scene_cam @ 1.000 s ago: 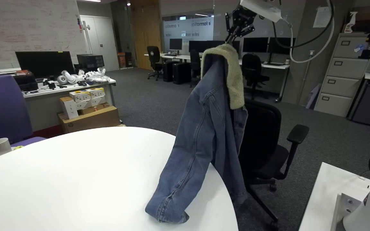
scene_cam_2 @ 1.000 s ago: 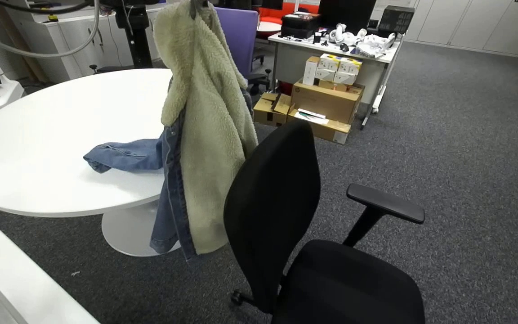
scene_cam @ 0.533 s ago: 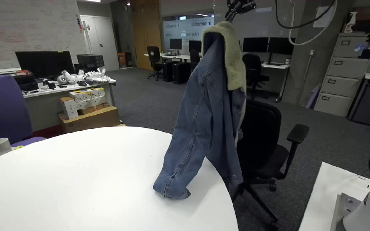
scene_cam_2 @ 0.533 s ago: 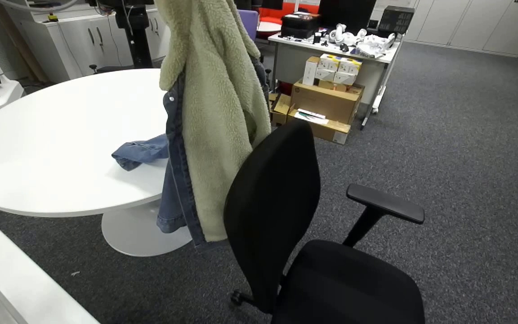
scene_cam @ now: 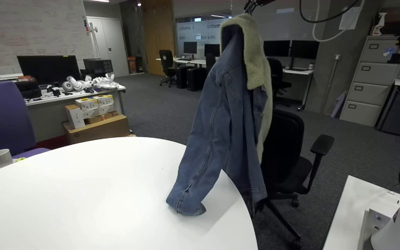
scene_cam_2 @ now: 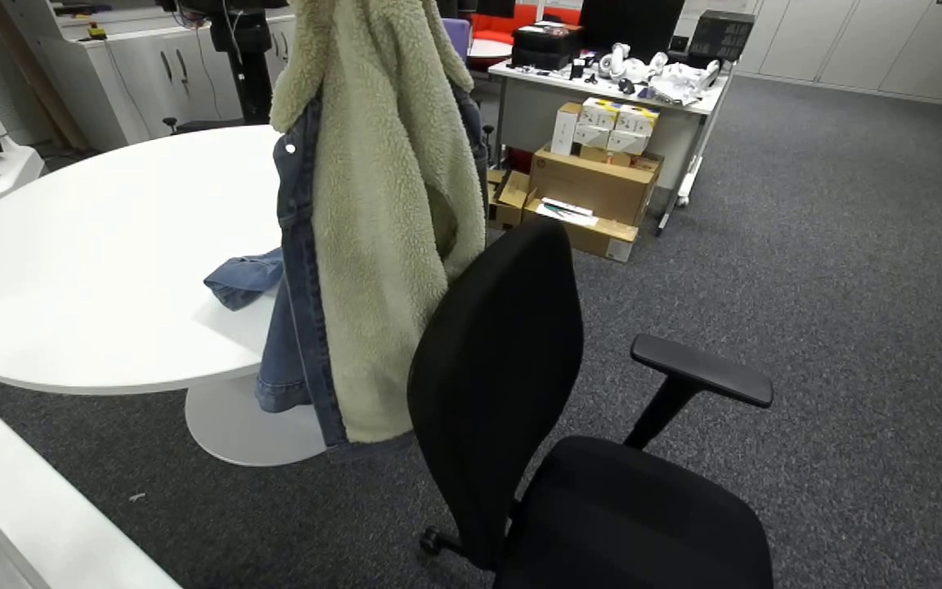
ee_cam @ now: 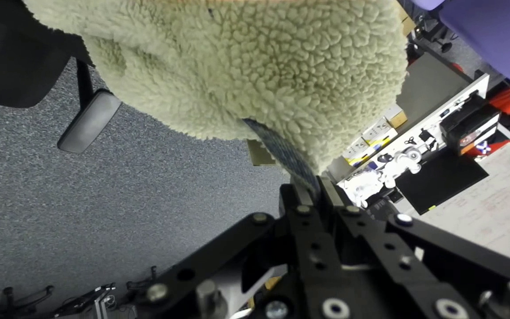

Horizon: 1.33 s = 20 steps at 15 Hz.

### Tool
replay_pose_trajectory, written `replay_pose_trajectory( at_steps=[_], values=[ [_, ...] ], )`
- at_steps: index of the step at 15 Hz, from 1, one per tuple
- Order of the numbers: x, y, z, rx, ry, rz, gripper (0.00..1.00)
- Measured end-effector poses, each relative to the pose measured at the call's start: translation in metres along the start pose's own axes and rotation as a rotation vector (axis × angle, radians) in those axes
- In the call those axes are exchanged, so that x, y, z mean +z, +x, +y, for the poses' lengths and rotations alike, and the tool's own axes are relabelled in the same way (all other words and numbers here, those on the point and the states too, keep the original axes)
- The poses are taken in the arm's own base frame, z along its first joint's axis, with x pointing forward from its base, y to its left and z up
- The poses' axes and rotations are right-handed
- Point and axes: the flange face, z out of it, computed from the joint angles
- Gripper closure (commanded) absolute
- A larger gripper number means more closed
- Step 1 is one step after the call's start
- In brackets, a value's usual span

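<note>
The round white counter (scene_cam: 99, 194) and the black chair (scene_cam_2: 504, 384) stand just as they did a second ago. Between them hangs the fleece-lined denim jacket (scene_cam_2: 381, 229), clearly higher than it was then; whether it touches the chair, I cannot tell. One sleeve (scene_cam: 200, 166) slopes down to the counter, its end resting nearer the edge than before. The collar (scene_cam: 253, 59) has risen as well, and the fingers (ee_cam: 332, 195) pinch its top, pressed together on a dark strip of cloth (ee_cam: 285, 153).
</note>
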Motion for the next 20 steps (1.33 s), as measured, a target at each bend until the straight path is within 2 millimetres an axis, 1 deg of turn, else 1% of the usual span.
replay_pose_trajectory(
  at_steps=[2, 4, 6, 8, 11, 16, 18, 20],
  values=[
    [-0.002, 0.015, 0.021, 0.041, -0.022, 0.013, 0.98],
    [-0.008, 0.033, 0.046, 0.088, -0.045, 0.030, 0.98],
    [-0.020, 0.049, 0.066, 0.127, -0.061, 0.051, 0.98],
    [-0.036, 0.061, 0.079, 0.154, -0.065, 0.077, 0.98],
    [-0.060, 0.071, 0.088, 0.177, -0.063, 0.109, 0.98],
    [-0.094, 0.084, 0.088, 0.191, -0.047, 0.161, 0.98],
    [-0.100, 0.090, 0.094, 0.209, -0.060, 0.183, 0.98],
    [-0.095, 0.097, 0.110, 0.248, -0.107, 0.200, 0.98]
  ],
)
